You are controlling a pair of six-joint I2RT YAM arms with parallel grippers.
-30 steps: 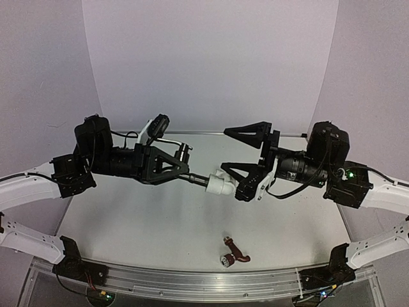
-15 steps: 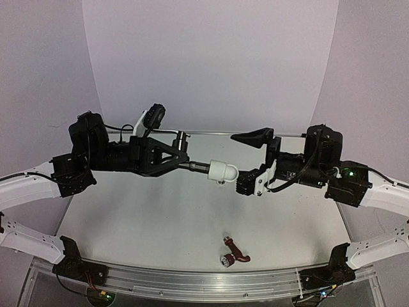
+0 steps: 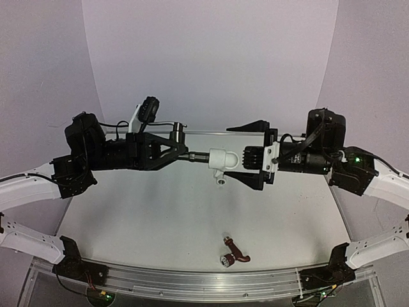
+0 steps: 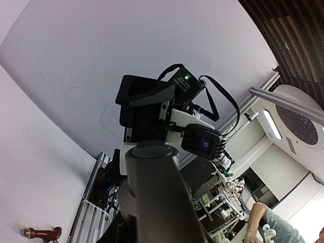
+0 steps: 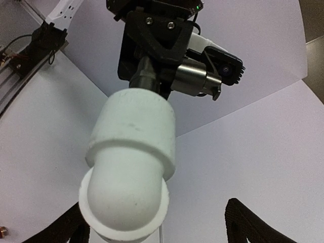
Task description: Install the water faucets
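Note:
My left gripper (image 3: 184,155) is shut on the dark grey faucet (image 3: 195,157) and holds it level above the table. The faucet's silvery part (image 3: 179,135) points up. A white elbow fitting (image 3: 223,160) sits on the faucet's free end. My right gripper (image 3: 238,155) is open, with one finger above and one below the elbow, apart from it. In the right wrist view the elbow (image 5: 129,167) fills the middle between my open fingers (image 5: 248,223). In the left wrist view the dark faucet (image 4: 157,197) blocks the foreground. The reddish-brown faucet (image 3: 235,254) lies on the table near the front edge.
The white table (image 3: 128,217) ends in a metal rail (image 3: 192,281) at the front. White walls close the back and both sides. The reddish-brown faucet also shows in the left wrist view (image 4: 43,233).
My right gripper turned, and now straddles the elbow open. My left gripper lifted the faucet with the elbow slightly.

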